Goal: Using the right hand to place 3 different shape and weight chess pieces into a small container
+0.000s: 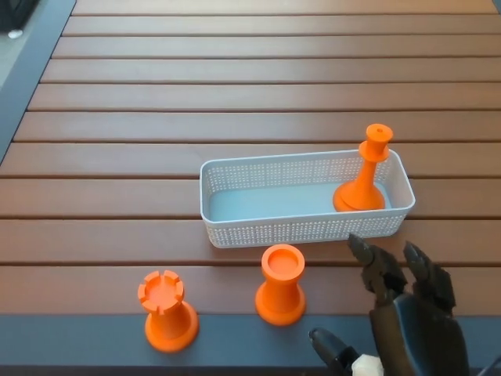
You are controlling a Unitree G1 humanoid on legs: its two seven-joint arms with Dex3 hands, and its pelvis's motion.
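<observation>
Two orange chess pieces wait at the bench's near edge, a rook [166, 310] at 7 o'clock and a cup-topped piece [281, 284] beside the right hand [407, 313], empty with fingers spread. Beyond, a slender piece [365, 174] stands upright inside the white mesh container [235, 231], at its 3 o'clock end.

right hand [407, 313]: cut off by bottom edge | dark object [14, 12] top-left: cropped, unidentifiable

A white basket [301, 229] with tiny holes lies on the tabletop. One tall orange chess piece [364, 172] stands up in its right end. A round-topped orange piece [280, 285] stands just near of it. A castle piece [167, 310] stands further left.
</observation>
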